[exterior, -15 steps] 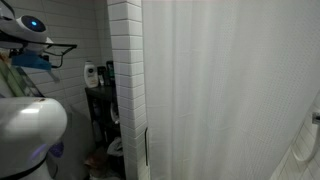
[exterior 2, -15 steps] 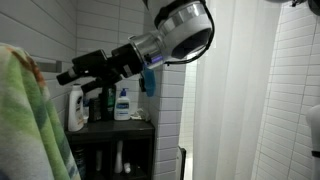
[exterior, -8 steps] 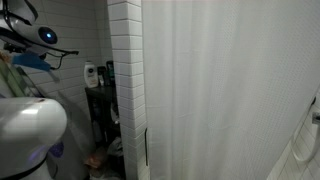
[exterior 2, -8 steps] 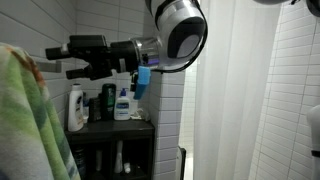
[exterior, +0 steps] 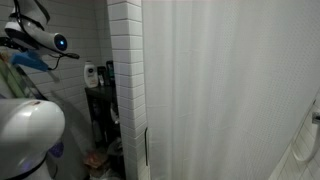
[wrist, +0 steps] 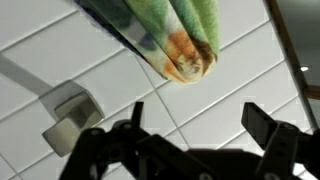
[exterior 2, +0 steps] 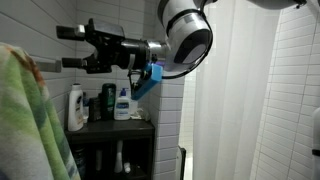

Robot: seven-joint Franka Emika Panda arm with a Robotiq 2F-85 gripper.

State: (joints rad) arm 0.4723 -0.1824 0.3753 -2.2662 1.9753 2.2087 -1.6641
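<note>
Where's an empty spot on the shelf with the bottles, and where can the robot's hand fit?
The shelf top looks bare only along its front edge; the rest is crowded with bottles. The open hand has bare tiles between the towel and the wall bracket.

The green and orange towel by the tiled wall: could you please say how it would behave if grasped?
The towel is probably floppy: in the wrist view it hangs in soft folds with a bunched end. Pinched by the open claw, it would likely sag and drape, not keep shape. Thin cloth, so probably light; a tug might pull it loose.
</note>
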